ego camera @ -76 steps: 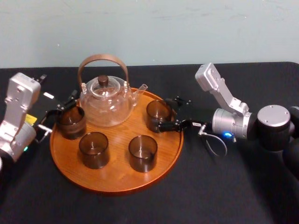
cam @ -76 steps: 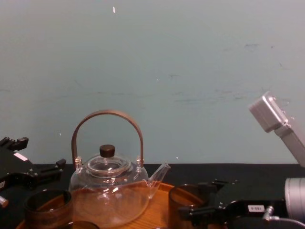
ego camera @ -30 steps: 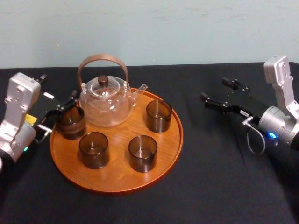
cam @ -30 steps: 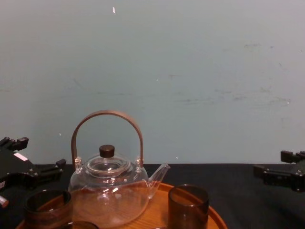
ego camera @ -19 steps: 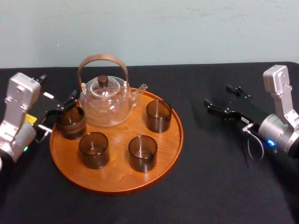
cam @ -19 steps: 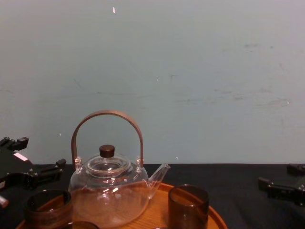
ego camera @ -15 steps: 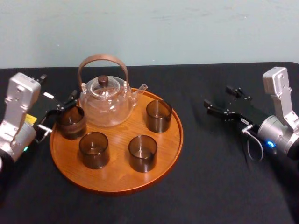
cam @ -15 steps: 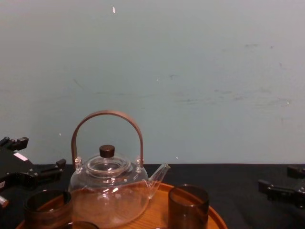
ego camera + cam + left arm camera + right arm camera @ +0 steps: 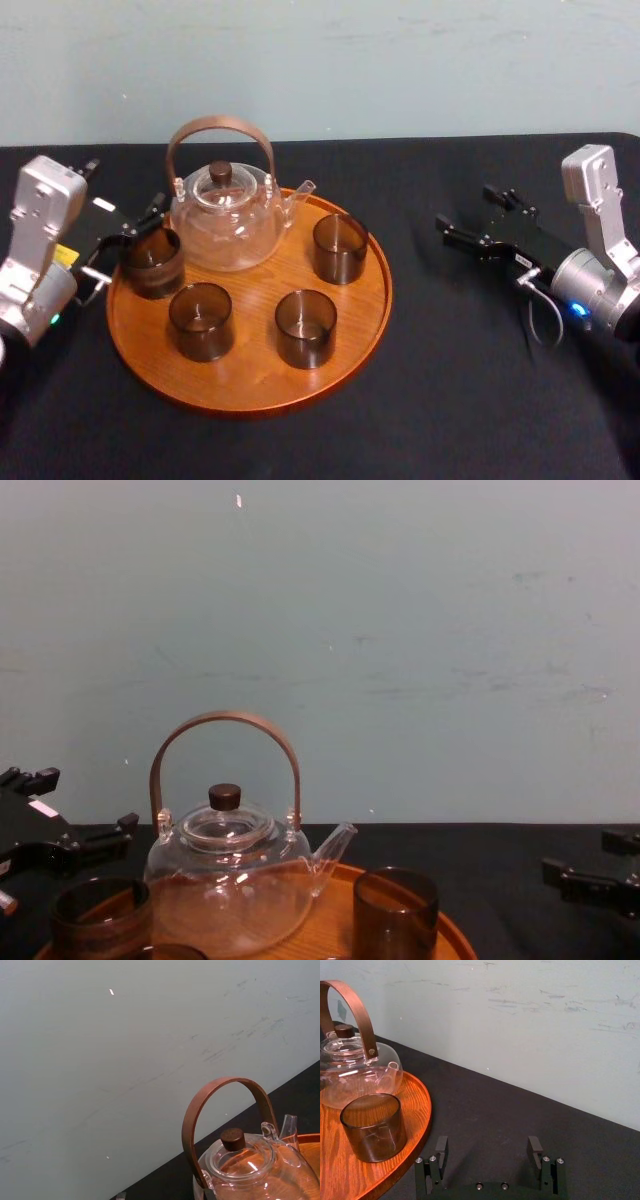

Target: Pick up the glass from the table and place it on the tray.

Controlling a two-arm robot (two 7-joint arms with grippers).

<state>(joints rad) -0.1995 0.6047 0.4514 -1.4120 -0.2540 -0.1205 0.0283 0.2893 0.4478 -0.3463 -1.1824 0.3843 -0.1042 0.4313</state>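
Black desk [image 9: 440, 400], pale wall behind. Right hand [image 9: 467, 211] over the desk right of the tray [image 9: 250, 375], fingers apart. Glass [image 9: 340, 248] stands upright on the tray, just beside the teapot [image 9: 225, 215] spout. Left hand [image 9: 125, 188] parked at the tray's left edge, fingers apart.

Soft, even light; faint shadows.
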